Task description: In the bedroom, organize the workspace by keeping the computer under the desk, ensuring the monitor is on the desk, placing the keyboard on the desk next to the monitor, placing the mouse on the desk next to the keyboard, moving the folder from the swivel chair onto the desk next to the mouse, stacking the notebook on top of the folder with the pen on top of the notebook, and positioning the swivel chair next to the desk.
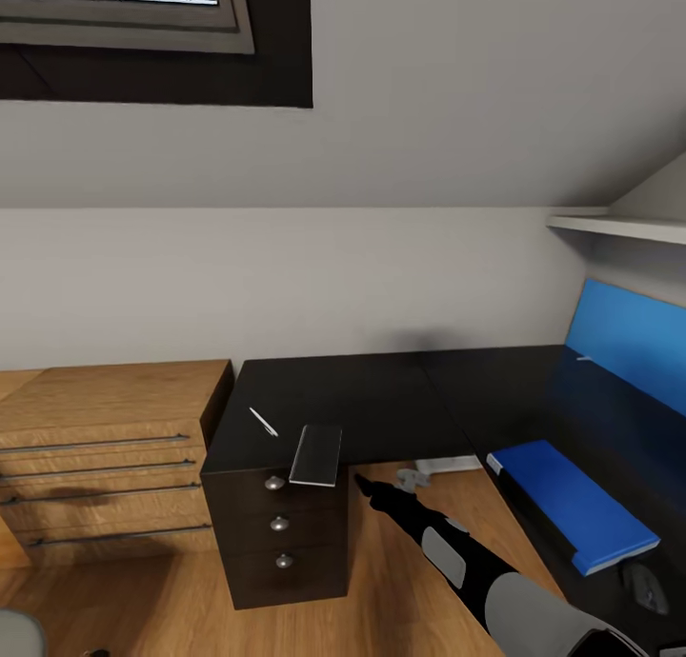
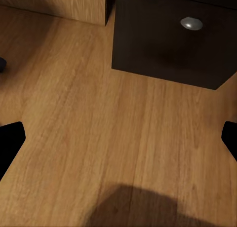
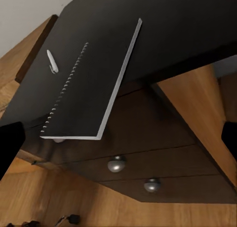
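Desk (image 1: 381, 400), 1 pen (image 1: 263, 421), 1 notebook (image 1: 316, 454) overhanging edge, 1 folder (image 1: 570, 500), 3 knobs, right pincer (image 1: 362, 481) fingers apart, left too.

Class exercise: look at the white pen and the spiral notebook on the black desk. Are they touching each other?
Apart. In the right wrist view, bare black desk top separates the pen from the notebook; the head view shows the same gap.

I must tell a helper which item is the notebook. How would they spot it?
On the black desk, look above the drawers with silver knobs. The notebook overhangs that front edge: flat, dark, spiral-bound, unlike the thin white pen beside it.
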Controlling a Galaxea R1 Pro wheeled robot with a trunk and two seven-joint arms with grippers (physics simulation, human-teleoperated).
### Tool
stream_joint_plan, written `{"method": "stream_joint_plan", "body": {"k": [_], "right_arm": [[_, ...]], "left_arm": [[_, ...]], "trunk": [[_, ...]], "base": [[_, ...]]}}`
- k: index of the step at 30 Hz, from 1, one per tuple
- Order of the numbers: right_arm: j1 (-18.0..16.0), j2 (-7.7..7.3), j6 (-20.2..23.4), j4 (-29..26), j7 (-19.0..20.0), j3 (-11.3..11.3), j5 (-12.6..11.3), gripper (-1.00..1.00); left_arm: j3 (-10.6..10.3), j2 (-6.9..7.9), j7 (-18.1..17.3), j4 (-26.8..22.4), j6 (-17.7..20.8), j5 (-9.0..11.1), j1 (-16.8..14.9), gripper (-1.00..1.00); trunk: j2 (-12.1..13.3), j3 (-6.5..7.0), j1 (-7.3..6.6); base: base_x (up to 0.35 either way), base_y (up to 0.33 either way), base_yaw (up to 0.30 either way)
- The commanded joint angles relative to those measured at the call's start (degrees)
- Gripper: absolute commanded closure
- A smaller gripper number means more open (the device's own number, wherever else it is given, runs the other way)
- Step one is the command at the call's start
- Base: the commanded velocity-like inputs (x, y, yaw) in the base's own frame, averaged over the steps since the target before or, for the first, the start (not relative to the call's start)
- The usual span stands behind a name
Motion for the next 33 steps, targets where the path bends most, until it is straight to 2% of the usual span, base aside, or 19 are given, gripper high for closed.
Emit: {"method": "stream_joint_plan", "body": {"k": [1, 5, 16, 19, 21, 23, 24, 27, 28, 31, 33], "right_arm": [[-0.1, -0.04, -0.4, 0.1, 0.5, 0.5, -0.6, -1.00], [-0.1, -0.09, -0.4, 0.2, 2.0, 0.4, -0.5, -1.00], [-0.1, -0.11, -0.4, 0.2, 2.6, 0.4, -0.5, -1.00], [-0.1, -0.11, -0.3, 0.2, 2.6, 0.4, -0.5, -1.00], [-0.1, -0.11, -0.3, 0.2, 2.6, 0.4, -0.5, -1.00], [-0.1, -0.11, -0.3, 0.1, 2.6, 0.4, -0.4, -1.00], [-0.1, -0.11, -0.3, 0.1, 2.6, 0.4, -0.4, -1.00], [-0.1, -0.11, -0.3, 0.1, 2.6, 0.4, -0.4, -1.00], [-0.1, -0.11, -0.3, 0.1, 2.6, 0.4, -0.4, -1.00], [-0.1, -0.11, -0.3, 0.0, 2.6, 0.4, -0.4, -1.00], [-0.1, -0.11, -0.3, -0.1, 2.7, 0.5, -0.4, -1.00]], "left_arm": [[0.2, -0.01, -0.1, 0.0, -0.2, 0.0, 0.0, -1.00], [0.2, -0.01, -0.1, 0.0, -0.2, 0.0, 0.0, -1.00], [0.3, 0.12, 0.0, -0.2, 0.1, 0.0, 0.0, -1.00], [0.3, 0.13, 0.3, -1.8, 0.5, 0.1, 0.0, -1.00], [0.3, 0.10, 0.4, -4.5, 2.2, 0.1, 0.0, -1.00], [0.3, 0.04, 0.6, -7.7, 6.1, 0.1, 0.0, -1.00], [0.3, 0.00, 0.7, -10.0, 9.5, 0.1, 0.0, -1.00], [0.3, -0.10, 0.8, -13.8, 14.9, 0.1, 0.0, -1.00], [0.3, -0.14, 0.8, -16.4, 18.2, 0.1, 0.0, -1.00], [0.3, -0.19, 0.9, -21.8, 23.9, 0.1, 0.0, -1.00], [0.3, -0.26, 0.8, -27.4, 29.2, 0.2, 0.0, -1.00]], "trunk": [[-0.5, -0.25, 0.23], [-2.1, -0.97, 1.11], [-6.5, -2.94, 3.52], [-7.7, -3.48, 4.18], [-8.5, -3.84, 4.62], [-9.3, -4.20, 5.06], [-9.7, -4.38, 5.28], [-10.9, -4.91, 5.94], [-11.3, -5.09, 6.16], [-12.5, -5.63, 6.82], [-13.3, -5.99, 7.25]], "base": [[0.000, 0.000, 0.000], [0.000, 0.000, 0.000], [0.000, 0.000, 0.000], [0.000, 0.000, 0.000], [0.000, 0.000, 0.000], [0.000, 0.000, 0.000], [0.000, 0.000, 0.000], [0.000, 0.000, 0.000], [0.000, 0.000, 0.000], [0.000, 0.000, 0.000], [0.000, 0.000, 0.000]]}}
